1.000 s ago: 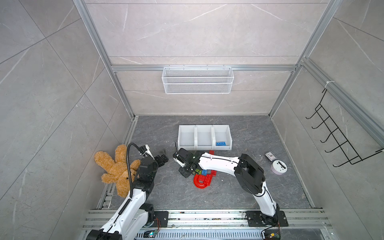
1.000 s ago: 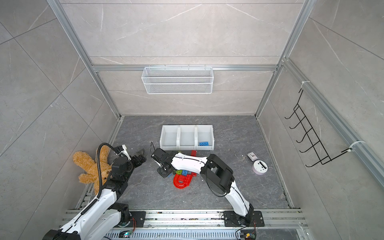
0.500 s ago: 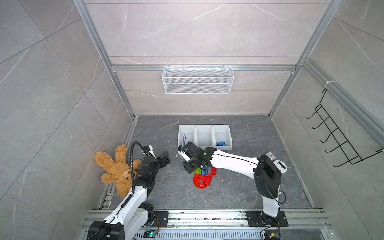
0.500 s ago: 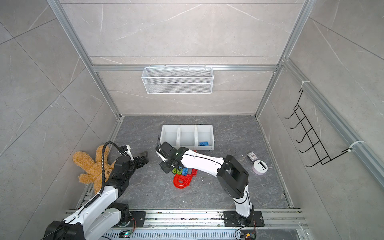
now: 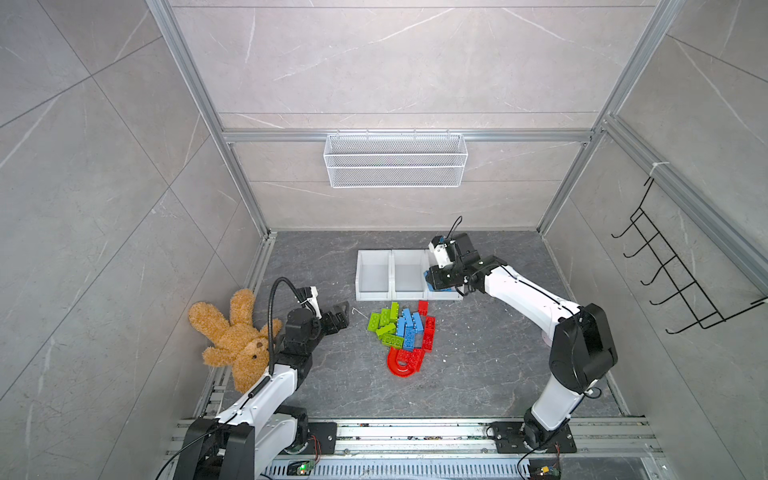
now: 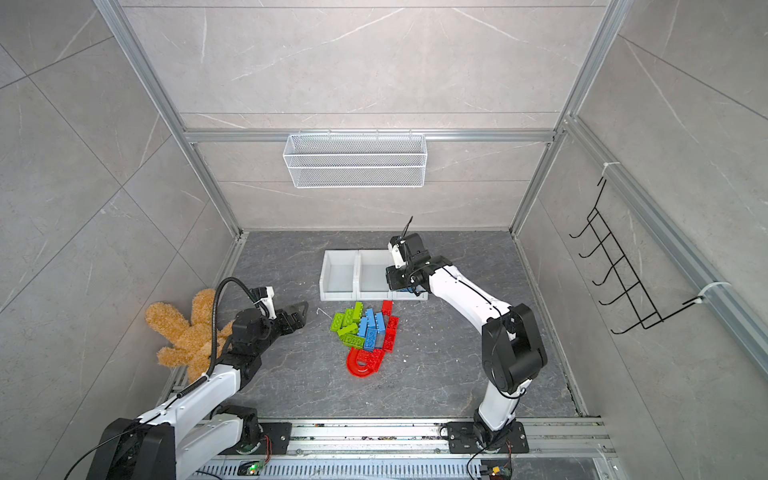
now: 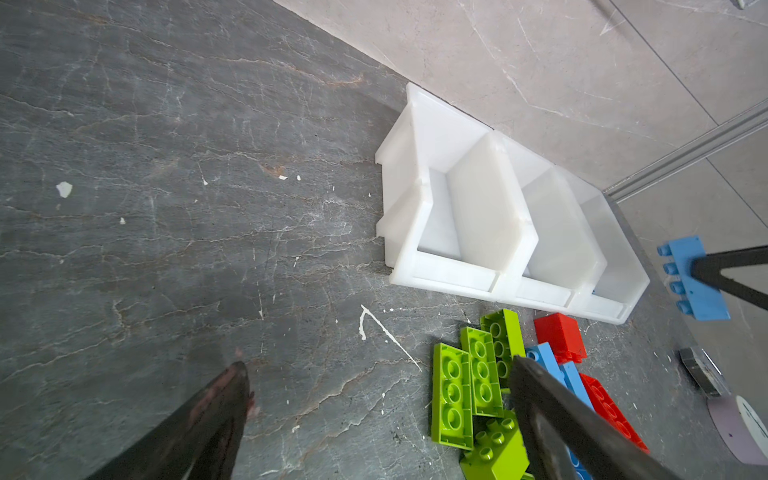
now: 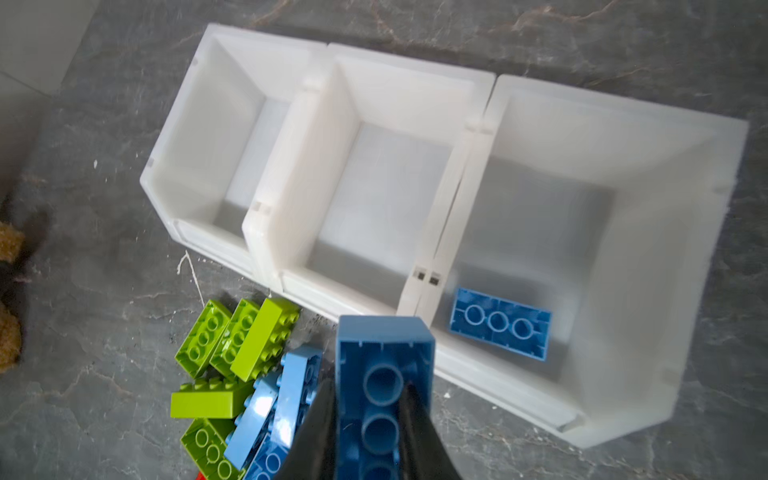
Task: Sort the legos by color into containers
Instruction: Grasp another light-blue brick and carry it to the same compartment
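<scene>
Teddy bear (image 5: 235, 332) lies at the left edge of the table (image 5: 478, 365), beside your left arm. Your left hand (image 7: 378, 365) is spread wide and holds nothing. It hangs over bare table, near the legos (image 5: 401, 328) but apart from them. The pile lies mid-table, just in front of the containers (image 5: 374, 252): green to the left, blue in the middle, red to the right, and the red arch (image 5: 399, 365) nearest you. The right container has a loose blue brick (image 8: 500, 324) on its floor. Your right hand (image 8: 369, 386) is clamped on a second blue brick (image 8: 382, 345), above that container's front lip and close to the wall it shares with the middle one. Right of the pile you have open table under your right arm. A tape roll (image 7: 744, 428) sits further right.
</scene>
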Available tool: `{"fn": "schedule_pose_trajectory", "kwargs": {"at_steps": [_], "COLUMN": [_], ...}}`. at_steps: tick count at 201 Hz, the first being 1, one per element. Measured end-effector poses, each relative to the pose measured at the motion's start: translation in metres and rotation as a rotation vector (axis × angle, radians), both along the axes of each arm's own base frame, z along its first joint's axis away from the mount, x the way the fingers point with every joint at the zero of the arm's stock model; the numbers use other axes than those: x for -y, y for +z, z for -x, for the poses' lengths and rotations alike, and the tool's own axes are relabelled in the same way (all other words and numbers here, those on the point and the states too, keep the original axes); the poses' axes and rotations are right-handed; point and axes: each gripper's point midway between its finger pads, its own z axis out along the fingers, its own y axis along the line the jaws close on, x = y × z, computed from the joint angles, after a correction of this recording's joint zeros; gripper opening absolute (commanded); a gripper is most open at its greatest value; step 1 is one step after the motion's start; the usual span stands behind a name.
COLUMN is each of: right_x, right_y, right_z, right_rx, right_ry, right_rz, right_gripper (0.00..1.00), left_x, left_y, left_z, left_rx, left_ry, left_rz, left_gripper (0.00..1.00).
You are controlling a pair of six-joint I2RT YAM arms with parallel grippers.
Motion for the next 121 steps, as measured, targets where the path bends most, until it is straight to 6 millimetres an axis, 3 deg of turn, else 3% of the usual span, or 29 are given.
{"fn": "schedule_pose_trajectory", "kwargs": {"at_steps": [60, 121], "right_x": [0.038, 0.039], "right_y": [-0.041, -0.063], "right_z": [-0.040, -0.050], "right_rx": [-0.068, -0.096], "right_ry": [-0.125, -0.139], "right_rz": [-0.050, -0.075], "right_gripper": [0.23, 0.24], "left_x": [0.004, 0.005], "left_y": [0.004, 0.003], "left_z": [0.000, 0.000], "left_rx": [0.015, 0.016], "left_ry": [-0.024, -0.028], "left_rz": [0.009, 0.007], "left_gripper": [0.99, 0.99]}}
